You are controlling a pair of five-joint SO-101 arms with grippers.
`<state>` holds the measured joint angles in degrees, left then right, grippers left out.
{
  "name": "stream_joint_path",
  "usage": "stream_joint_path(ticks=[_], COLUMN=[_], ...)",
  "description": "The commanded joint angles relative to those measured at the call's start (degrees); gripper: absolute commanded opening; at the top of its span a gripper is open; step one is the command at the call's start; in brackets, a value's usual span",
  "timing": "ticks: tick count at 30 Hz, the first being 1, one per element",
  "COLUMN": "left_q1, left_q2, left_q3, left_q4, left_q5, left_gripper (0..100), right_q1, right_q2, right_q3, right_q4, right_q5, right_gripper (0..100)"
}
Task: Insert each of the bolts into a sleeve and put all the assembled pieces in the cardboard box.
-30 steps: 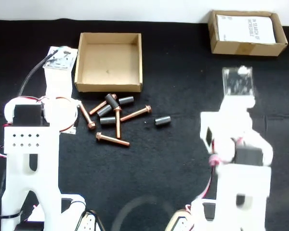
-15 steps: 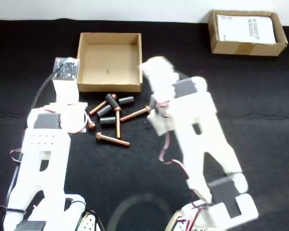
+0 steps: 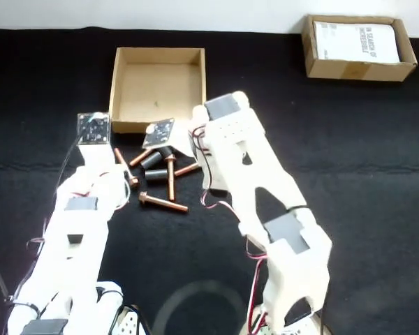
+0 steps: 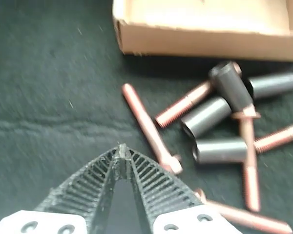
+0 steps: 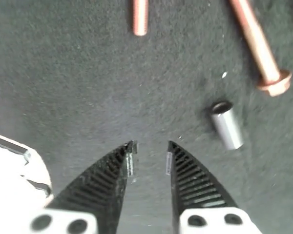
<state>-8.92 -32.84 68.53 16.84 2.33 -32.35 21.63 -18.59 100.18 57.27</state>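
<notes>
Several copper bolts and dark grey sleeves lie in a loose pile in front of the open cardboard box. My left gripper is shut and holds nothing. It hovers just short of the head of one bolt, with the sleeves and the box beyond. My right gripper is open over bare mat. A lone sleeve lies close beside one fingertip, and a flanged bolt lies past it. The right arm covers the pile's right side.
A second cardboard box holding a white sheet sits at the far right corner. The left arm stretches up the left side. Black mat lies bare to the right of the right arm.
The right arm has swung from the right side of the table across to the pile by the box. The left arm has shifted right and lowered toward the bolts.
</notes>
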Motion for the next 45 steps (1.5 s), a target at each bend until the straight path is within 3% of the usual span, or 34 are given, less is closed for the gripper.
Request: stream_joint_path(ticks=[1, 4, 11, 17, 28, 36, 45], left_q1=[-1.01, -0.92, -0.75, -0.84, -1.01, -1.1, -1.1], left_q2=[-0.13, -0.04, 8.13, 13.41, 13.58, 13.67, 13.76], left_q3=[0.22, 0.31, -4.62, -8.4, -8.48, -8.48, -8.48], left_q4=[-4.04, -4.22, -4.22, -4.22, -4.22, -4.4, -4.4], left_q5=[-0.7, -0.7, -0.62, -0.62, -0.62, -0.62, -0.62], left_gripper=[2, 2, 10, 9, 9, 9, 9], right_q1=[0.57, 0.84, 6.46, 9.89, 10.51, 7.96, 6.9], right_q2=[2.24, 6.73, 17.54, 23.96, 27.56, 27.56, 27.56], right_q3=[-4.53, -6.9, -19.03, -25.27, -19.21, -10.77, -11.47], right_q4=[0.66, 0.22, -1.63, 0.22, 0.13, -6.11, -9.36], right_q5=[3.69, 5.54, 7.82, 8.62, 8.35, 4.48, 4.22], right_gripper=[21.4, 27.1, 26.6, 26.6, 26.6, 26.6, 26.6])
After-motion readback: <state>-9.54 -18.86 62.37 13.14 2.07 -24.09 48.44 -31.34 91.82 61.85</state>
